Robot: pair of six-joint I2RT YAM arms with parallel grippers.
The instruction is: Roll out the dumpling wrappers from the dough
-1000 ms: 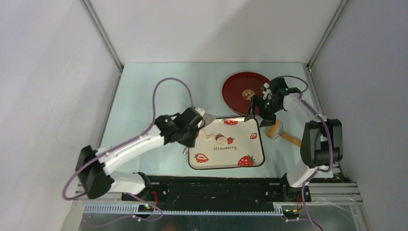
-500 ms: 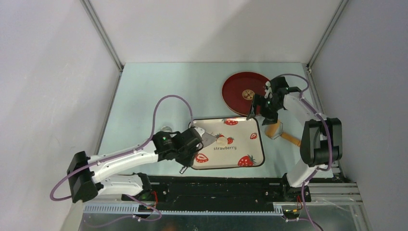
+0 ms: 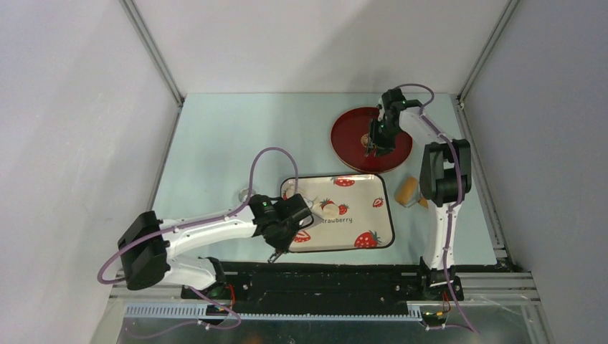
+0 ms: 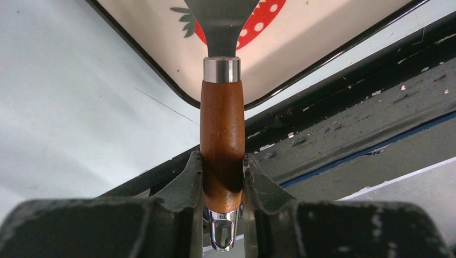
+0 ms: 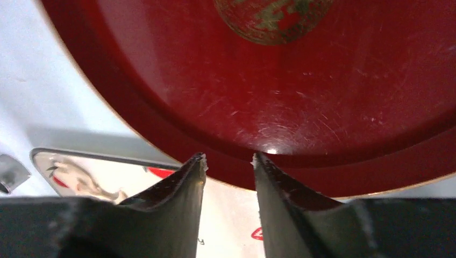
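A small pale lump of dough (image 3: 329, 208) lies on the strawberry-print tray (image 3: 361, 207). My left gripper (image 3: 297, 218) (image 4: 222, 161) is at the tray's near left corner, shut on the brown wooden handle of a spatula (image 4: 221, 123). The spatula's metal blade (image 4: 220, 13) reaches over the tray (image 4: 322, 32). My right gripper (image 3: 372, 142) (image 5: 228, 158) hovers over the near part of the red plate (image 3: 351, 136) (image 5: 333, 107), jaws apart with nothing between them. No dumpling wrappers show on the plate or the tray.
A wooden rolling pin (image 3: 409, 191) lies on the table just right of the tray. A small shiny metal piece (image 3: 246, 192) sits left of the tray. The black base rail (image 4: 344, 123) runs just beyond the tray's near edge.
The left gripper slid with the spatula toward the tray's near left corner. The right gripper left the tray's far right corner, went over the red plate, and its jaws narrowed.
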